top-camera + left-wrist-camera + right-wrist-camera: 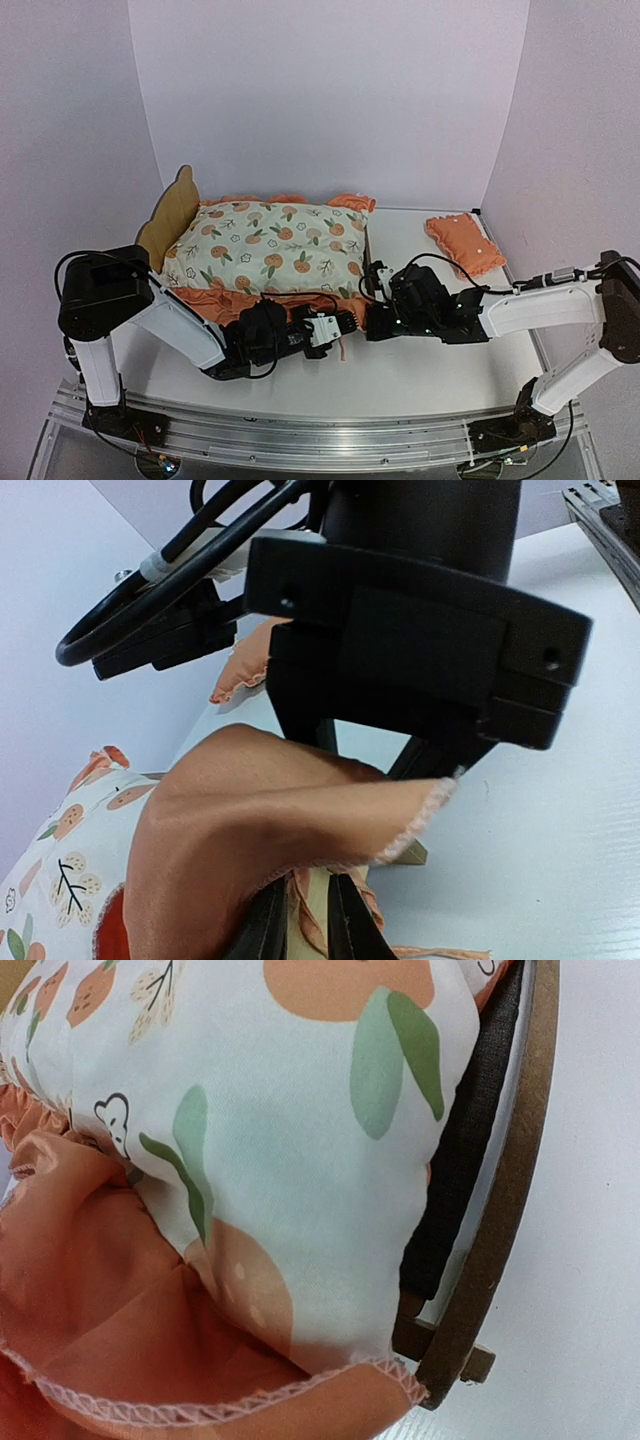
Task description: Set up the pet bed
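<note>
Beside the pet bed (170,212), left fingers (262,932) are slightly open near the mattress pad (265,245) ruffle; right fingers (378,280) are clenched.

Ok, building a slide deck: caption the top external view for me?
The left arm and right arm reach the pet bed, orange-print mattress pad on it, small orange pillow apart.

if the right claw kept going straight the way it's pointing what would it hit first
Most likely the mattress pad: its printed corner and orange ruffle fill the right wrist view dead ahead, with the rail of the pet bed off to one side. Depth is unclear; it may already touch.
</note>
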